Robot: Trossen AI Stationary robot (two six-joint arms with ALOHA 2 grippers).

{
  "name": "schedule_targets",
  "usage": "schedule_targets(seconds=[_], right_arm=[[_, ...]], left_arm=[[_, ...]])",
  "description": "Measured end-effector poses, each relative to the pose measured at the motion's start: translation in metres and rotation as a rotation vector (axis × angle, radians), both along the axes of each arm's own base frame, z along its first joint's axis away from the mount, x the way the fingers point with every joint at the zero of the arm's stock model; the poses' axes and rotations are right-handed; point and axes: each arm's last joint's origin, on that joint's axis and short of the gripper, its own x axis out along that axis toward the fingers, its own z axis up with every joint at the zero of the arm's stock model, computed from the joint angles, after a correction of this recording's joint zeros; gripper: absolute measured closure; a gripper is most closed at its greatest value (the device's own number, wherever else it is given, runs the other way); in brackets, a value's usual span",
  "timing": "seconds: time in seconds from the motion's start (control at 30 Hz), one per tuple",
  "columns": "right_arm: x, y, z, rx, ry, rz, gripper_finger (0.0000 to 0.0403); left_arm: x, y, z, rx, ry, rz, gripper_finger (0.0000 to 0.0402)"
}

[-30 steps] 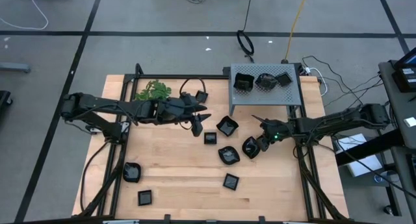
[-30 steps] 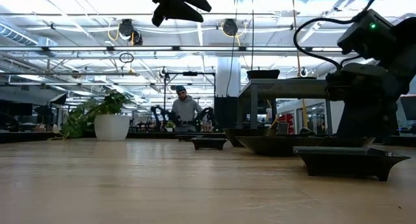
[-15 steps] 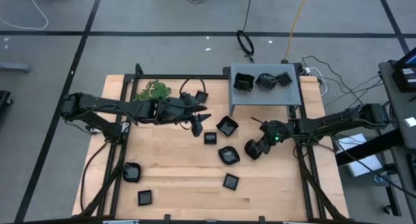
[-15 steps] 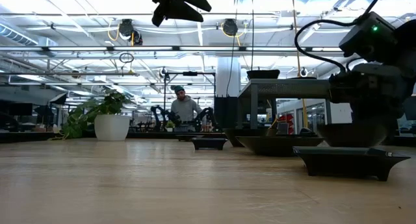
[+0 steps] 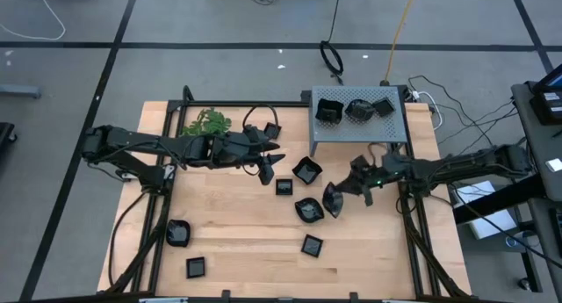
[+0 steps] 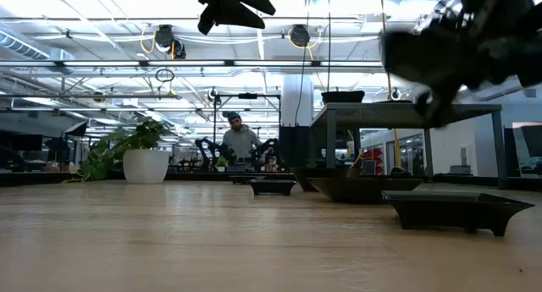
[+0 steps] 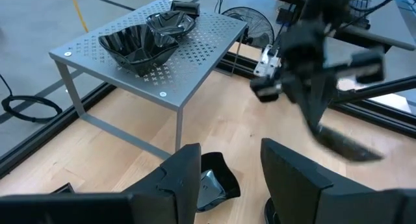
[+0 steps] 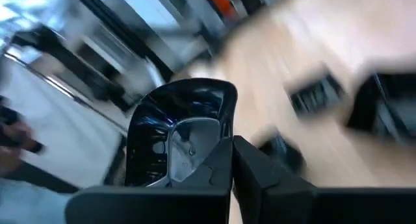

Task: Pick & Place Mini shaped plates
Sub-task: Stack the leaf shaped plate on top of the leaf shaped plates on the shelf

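Observation:
My right gripper (image 5: 344,192) is shut on one glossy black mini shaped plate (image 5: 332,200) and holds it tilted above the table; the right wrist view shows that plate (image 8: 177,134) pinched at its rim. In the low view the held plate (image 6: 440,51) hangs high and blurred. Several more plates lie on the wood, among them one (image 5: 306,170) by the box, one (image 5: 309,210) mid-table and one (image 5: 178,234) near the left. My left gripper (image 5: 267,168) hovers open, left of centre, over a plate (image 7: 212,182).
A grey perforated metal box (image 5: 397,126) stands at the back right with three plates on top. A green leafy plant stands in a white pot at the back left. A cable loop (image 5: 255,119) arches up from my left gripper. Black frame rails run along both table sides.
My right gripper closed on the plate and lifted it off the table, tilting it and shifting slightly left. The left arm has not moved.

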Motion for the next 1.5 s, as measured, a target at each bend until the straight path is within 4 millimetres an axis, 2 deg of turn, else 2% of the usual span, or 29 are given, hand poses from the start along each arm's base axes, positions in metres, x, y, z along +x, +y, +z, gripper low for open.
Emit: schedule_targets(seconds=[0.13, 0.33, 0.53, 0.67, 0.77, 0.87, 0.93, 1.0, 1.3, 1.5], right_arm=[[-0.003, -0.007, 0.018, -0.019, -0.155, -0.117, 0.0402], [-0.002, -0.022, 0.040, -0.115, -0.217, -0.260, 0.0403], [0.002, -0.040, 0.076, -0.301, -0.085, -0.334, 0.0403], [-0.005, -0.052, 0.105, -0.443, 0.063, -0.419, 0.0403], [-0.014, -0.062, 0.128, -0.506, 0.157, -0.594, 0.0403], [-0.024, -0.071, 0.145, -0.425, 0.177, -0.877, 0.0403], [-0.028, -0.077, 0.146, -0.298, 0.155, -1.055, 0.0403], [-0.030, -0.081, 0.144, -0.217, 0.157, -1.140, 0.0403], [-0.029, -0.097, 0.118, -0.227, 0.233, -1.241, 0.0403], [-0.040, -0.106, 0.113, -0.113, 0.232, -1.485, 0.0403]], left_arm=[[0.000, 0.000, 0.000, 0.000, 0.006, 0.000, 0.0238], [-0.001, 0.002, -0.002, 0.017, 0.033, -0.001, 0.0238], [-0.001, 0.013, -0.002, 0.085, 0.058, 0.003, 0.0238], [-0.002, 0.021, -0.002, 0.124, 0.073, 0.008, 0.0238], [-0.002, 0.026, -0.002, 0.151, 0.084, 0.011, 0.0238], [-0.003, 0.030, -0.002, 0.157, 0.088, 0.021, 0.0238], [-0.003, 0.032, -0.002, 0.157, 0.089, 0.030, 0.0238], [-0.003, 0.035, -0.002, 0.157, 0.090, 0.039, 0.0238], [-0.004, 0.050, -0.001, 0.188, 0.087, 0.072, 0.0238], [-0.005, 0.054, 0.000, 0.170, 0.069, 0.095, 0.0238]])
